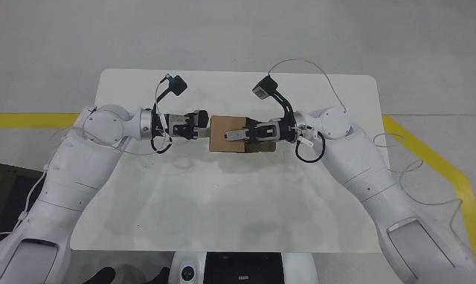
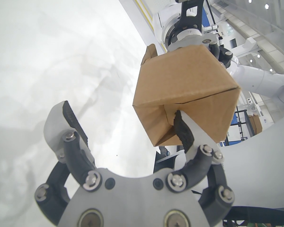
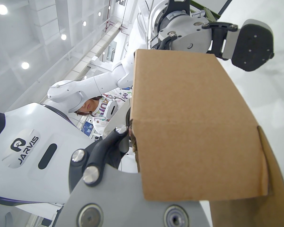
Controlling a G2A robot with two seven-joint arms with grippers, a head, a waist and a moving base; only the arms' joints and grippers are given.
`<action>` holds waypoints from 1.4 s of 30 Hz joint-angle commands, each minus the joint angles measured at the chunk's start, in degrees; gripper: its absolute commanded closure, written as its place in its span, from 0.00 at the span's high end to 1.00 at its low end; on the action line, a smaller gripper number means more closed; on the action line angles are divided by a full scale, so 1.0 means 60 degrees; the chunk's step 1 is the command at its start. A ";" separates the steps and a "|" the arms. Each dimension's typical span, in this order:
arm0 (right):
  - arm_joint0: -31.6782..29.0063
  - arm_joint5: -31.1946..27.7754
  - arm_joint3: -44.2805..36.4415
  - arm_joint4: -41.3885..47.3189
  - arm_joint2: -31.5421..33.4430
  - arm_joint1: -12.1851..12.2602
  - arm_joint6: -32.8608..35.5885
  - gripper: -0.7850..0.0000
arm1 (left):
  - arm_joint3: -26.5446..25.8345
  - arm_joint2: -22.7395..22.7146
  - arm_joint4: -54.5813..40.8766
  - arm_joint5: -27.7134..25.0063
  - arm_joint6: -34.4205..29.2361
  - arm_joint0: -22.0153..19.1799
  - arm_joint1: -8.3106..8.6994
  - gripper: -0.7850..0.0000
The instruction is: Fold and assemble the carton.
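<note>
Top view, left to right: left gripper, carton, right gripper, in a row across the middle of the frame, over the white table.
Left gripper: fingers spread wide, clamped on nothing; one tip poked into the seam at the carton's near end, the other well clear of the cardboard.
Carton: brown, squared up into a box between the two grippers; one flap standing loose at the right gripper's end.
Right gripper: closed on a thin edge of the carton, judging by the one finger pressed to its wall in the right wrist view.
Handling: probably light; stiff along the panels, soft at the creases; easy to dent or tear at flap edges.
Hold: best across two opposite flat walls, away from the flaps left to fold.
Hidden: second right finger, behind the cardboard; layout of the end flaps under the left fingertip. The carton is lifted off the table.
</note>
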 commanded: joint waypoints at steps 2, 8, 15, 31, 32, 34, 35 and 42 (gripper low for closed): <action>-0.0003 0.0032 -0.0043 0.0056 -0.0014 0.0008 0.0032 0.00 | 0.0114 -0.0005 -0.0283 -0.0115 -0.0118 -0.0005 -0.0008 1.00; -0.0012 -0.0003 -0.0114 0.0142 -0.0115 0.0027 -0.0002 0.00 | 0.0224 0.0050 -0.0411 -0.0321 -0.0347 -0.0034 -0.0021 1.00; -0.0005 -0.0021 -0.0087 0.0159 -0.0110 0.0035 -0.0020 0.00 | 0.0233 0.0024 -0.0164 -0.0341 -0.0182 -0.0037 -0.0018 1.00; -0.0476 0.0370 -0.0846 -0.0348 0.0159 0.0105 -0.0396 0.00 | 0.0140 0.0103 -0.0170 -0.0317 -0.0218 0.0036 -0.0031 1.00; -0.0487 0.0380 -0.0861 -0.0359 0.0171 0.0103 -0.0389 0.00 | 0.0136 0.0109 -0.0201 -0.0314 -0.0226 0.0034 -0.0034 1.00; -0.0506 0.0397 -0.0878 -0.0372 0.0194 0.0097 -0.0371 0.00 | 0.0116 0.0124 -0.0263 -0.0318 -0.0263 0.0027 -0.0040 1.00; -0.0517 0.0399 -0.0892 -0.0365 0.0201 0.0093 -0.0355 0.00 | 0.0111 0.0135 -0.0279 -0.0301 -0.0290 0.0019 -0.0042 1.00; -0.0543 0.0432 -0.0849 -0.0370 0.0251 0.0054 -0.0322 0.00 | 0.0130 0.0196 -0.0364 -0.0299 -0.0369 -0.0031 -0.0065 1.00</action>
